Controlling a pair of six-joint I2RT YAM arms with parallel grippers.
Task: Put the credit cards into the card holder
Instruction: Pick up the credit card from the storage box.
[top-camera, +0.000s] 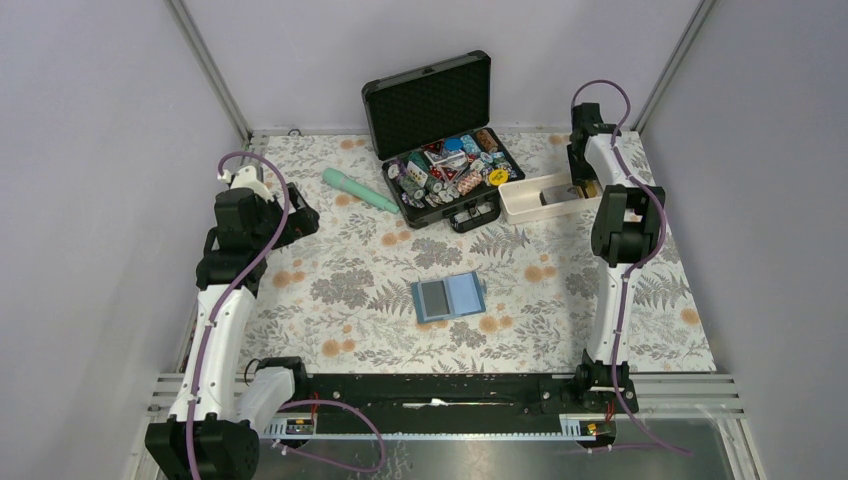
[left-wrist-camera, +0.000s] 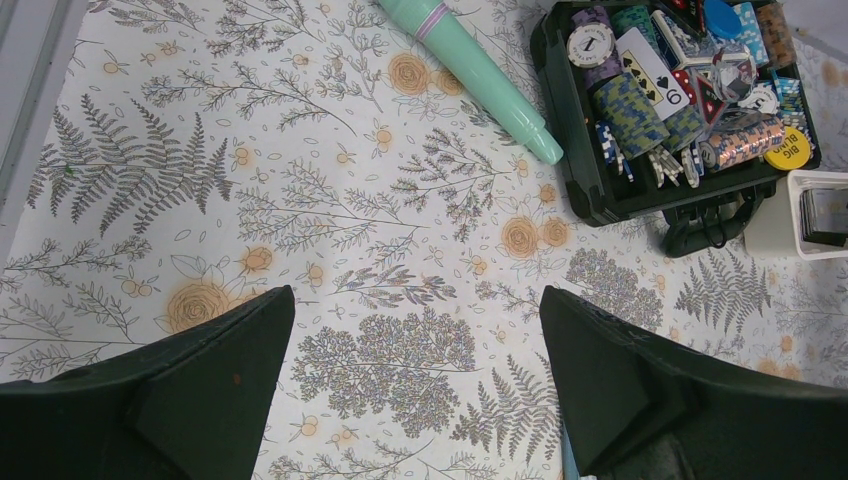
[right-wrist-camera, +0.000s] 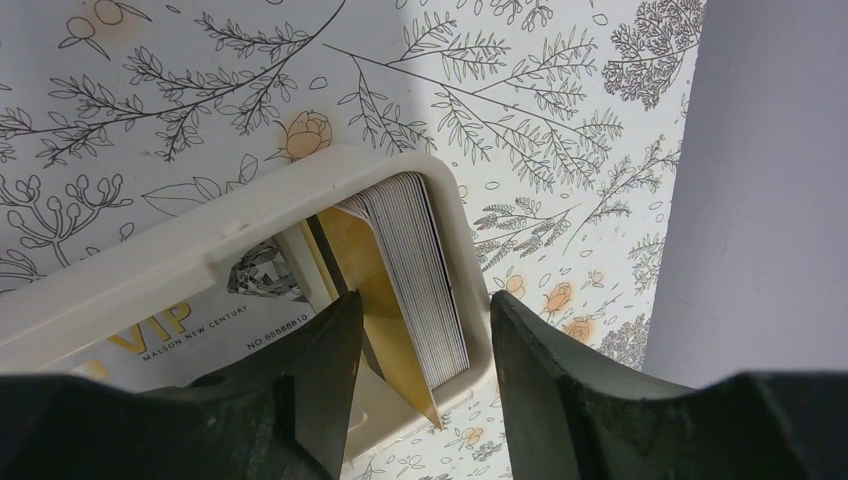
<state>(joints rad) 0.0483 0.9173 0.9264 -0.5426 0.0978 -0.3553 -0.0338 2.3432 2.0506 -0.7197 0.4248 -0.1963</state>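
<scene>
Cards: a stack of cards (right-wrist-camera: 420, 265) stands on edge against the end wall of a white tray (right-wrist-camera: 150, 270), between the right fingers; a gold card leans on the stack's inner side.
Right gripper: the right gripper (right-wrist-camera: 425, 305) points down over the tray's end, jaws part open. One finger is inside the tray and the other is outside its end wall. Nothing is lifted, and whether a finger touches the cards cannot be told.
Card holder: the blue card holder (top-camera: 448, 297) lies open and flat, well apart from both pairs of fingers, between the two arms.
Left gripper: the left gripper (left-wrist-camera: 415, 300) hangs over bare cloth with jaws wide apart, holding nothing.
Left arm: folded back at the table's left side.
Surface: a floral tablecloth (top-camera: 350, 290) covers the table.
Beyond the left fingers: a mint-green tube (left-wrist-camera: 470, 75), then an open black case (top-camera: 440, 150) full of chips (left-wrist-camera: 630, 110).
Room: plain grey walls (top-camera: 100, 150) on three sides.
Hard to see: the gold card is partly hidden by the inner right finger.
</scene>
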